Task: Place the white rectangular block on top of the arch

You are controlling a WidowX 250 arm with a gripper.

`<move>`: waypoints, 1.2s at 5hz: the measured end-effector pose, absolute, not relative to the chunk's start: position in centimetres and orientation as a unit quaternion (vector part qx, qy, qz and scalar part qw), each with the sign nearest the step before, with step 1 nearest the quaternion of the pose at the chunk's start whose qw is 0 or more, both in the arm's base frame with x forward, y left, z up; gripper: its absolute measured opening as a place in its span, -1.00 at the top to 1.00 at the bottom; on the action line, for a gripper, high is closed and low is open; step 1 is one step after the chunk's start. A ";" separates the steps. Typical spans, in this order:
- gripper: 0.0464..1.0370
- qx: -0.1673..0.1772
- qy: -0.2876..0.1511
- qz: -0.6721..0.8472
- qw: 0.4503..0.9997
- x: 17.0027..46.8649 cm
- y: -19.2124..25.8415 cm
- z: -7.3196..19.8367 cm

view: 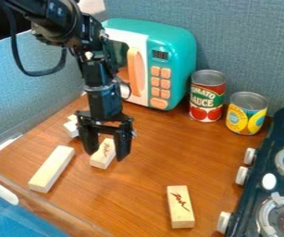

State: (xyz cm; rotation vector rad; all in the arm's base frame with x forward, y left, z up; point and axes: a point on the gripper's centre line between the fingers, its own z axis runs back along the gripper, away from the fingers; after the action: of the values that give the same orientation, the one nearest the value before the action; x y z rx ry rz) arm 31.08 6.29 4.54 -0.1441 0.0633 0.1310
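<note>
The black gripper hangs down left of centre, open, its two fingers apart. A short pale wooden block with a dark mark lies on the table below and between the fingers; whether they touch it I cannot tell. To the left a longer whitish rectangular block lies flat at a slant. A small white piece, partly hidden by the arm, sits behind the gripper; its shape as an arch cannot be made out. Another marked pale block lies at the front right.
A teal toy microwave stands at the back, with a tomato sauce can and a yellow-labelled can to its right. The toy stove with knobs borders the right side. Blue-grey panels rise at the back and left.
</note>
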 end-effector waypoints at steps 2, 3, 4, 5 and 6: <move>-0.93 -0.039 0.032 0.232 0.971 31.0 7.0 2.7; -0.93 -0.020 0.032 0.258 0.966 31.3 8.4 2.7; -0.93 -0.004 0.034 0.253 0.967 31.6 9.1 2.9; -0.93 0.012 0.032 0.241 0.970 32.1 9.3 3.1; -0.93 0.029 0.032 0.216 0.976 32.5 8.9 2.9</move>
State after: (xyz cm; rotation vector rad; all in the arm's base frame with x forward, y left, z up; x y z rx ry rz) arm 32.46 8.87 2.92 0.0577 0.0636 0.4352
